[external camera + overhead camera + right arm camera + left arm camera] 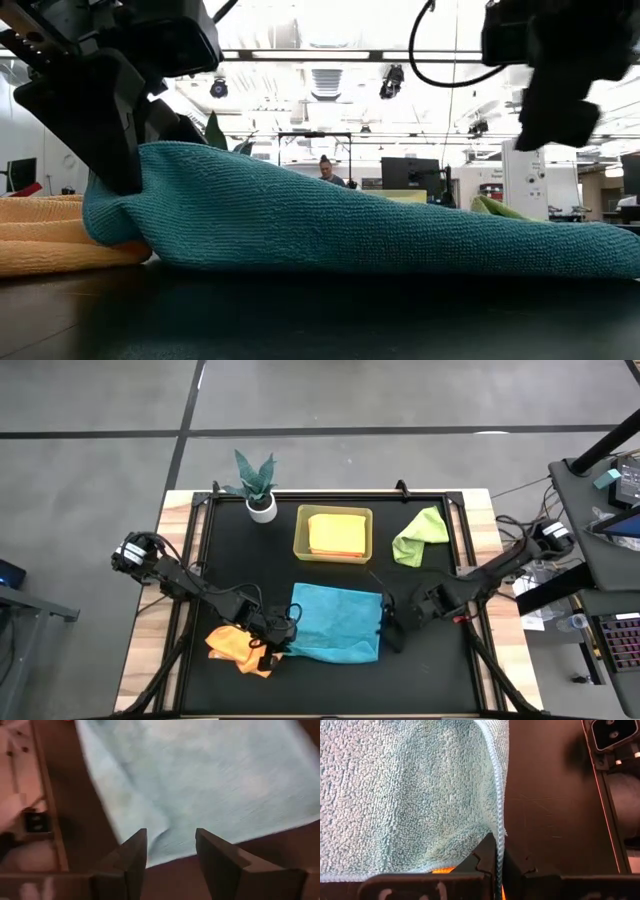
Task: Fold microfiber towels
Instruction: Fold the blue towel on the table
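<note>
Left gripper (283,632): pinched shut on the left edge of the teal towel (338,622); the left wrist view shows the hem caught between its two dark fingers (482,862), a sliver of orange below.
Right gripper (391,628): jaws parted, nothing between them; in the right wrist view its fingers (131,857) hang just over the towel's right edge, the cloth lying free beneath.
Teal towel: spread near the front middle of the black mat (230,550), mostly flat; from the low view its left end is lifted into a hump where the left gripper holds it, sloping down to the mat on the right.
Orange towel (238,645): crumpled just left of the teal one, partly under its raised edge.
Bin (334,533): translucent yellow-green, behind the teal towel, with a folded yellow-orange towel (336,532) inside.
Lime towel (420,537): bunched right of the bin, well apart from the work.
Potted plant (258,485): back left corner, out of the way.
Step in hand, as I judge it: laying the teal towel out or starting a fold, with the right side just let go.
Doing it well: keep the left pinch on the hem only, not on the orange cloth below; carry the edge low and straight across so the corners meet; have the right gripper retake its corner squarely before pulling.
</note>
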Controlling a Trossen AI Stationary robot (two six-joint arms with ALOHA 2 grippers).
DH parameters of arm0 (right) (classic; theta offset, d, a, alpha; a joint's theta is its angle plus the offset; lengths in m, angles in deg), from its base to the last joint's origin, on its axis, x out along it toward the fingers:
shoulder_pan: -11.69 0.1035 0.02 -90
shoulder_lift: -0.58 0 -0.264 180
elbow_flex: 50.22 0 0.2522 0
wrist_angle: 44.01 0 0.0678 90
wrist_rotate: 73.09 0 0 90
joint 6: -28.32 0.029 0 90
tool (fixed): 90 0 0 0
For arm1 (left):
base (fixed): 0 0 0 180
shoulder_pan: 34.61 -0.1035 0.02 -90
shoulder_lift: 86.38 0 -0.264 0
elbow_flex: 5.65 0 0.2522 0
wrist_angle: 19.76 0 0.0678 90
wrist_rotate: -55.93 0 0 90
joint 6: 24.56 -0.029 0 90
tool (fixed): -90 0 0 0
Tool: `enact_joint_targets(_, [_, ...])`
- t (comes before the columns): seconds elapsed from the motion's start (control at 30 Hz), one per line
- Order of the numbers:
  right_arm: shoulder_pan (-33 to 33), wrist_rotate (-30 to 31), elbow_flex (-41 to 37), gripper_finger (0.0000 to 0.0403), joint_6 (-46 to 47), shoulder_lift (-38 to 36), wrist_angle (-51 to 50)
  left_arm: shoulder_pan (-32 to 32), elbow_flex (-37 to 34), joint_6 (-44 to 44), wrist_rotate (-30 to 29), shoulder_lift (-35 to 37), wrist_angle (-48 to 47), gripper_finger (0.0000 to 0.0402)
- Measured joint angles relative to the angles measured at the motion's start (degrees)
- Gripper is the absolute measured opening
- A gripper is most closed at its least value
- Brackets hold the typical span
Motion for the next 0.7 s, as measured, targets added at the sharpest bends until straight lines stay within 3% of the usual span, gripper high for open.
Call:
enact_joint_targets(0.17, [4.11,1.12,0.05,0.015,6.89,5.8,7.19,0.0,-0.04,-2.05,-0.01,0.0,0.0,0.0])
enact_joint_targets(0.37, [4.58,1.33,2.17,0.0146,10.05,16.08,9.98,-0.29,-0.04,-3.29,0.0,0.0,-0.04,0.0])
enact_joint_targets(0.7, [4.58,0.91,9.83,0.0132,3.24,24.39,9.82,-0.37,-0.04,-4.78,0.01,0.0,-0.02,0.0])
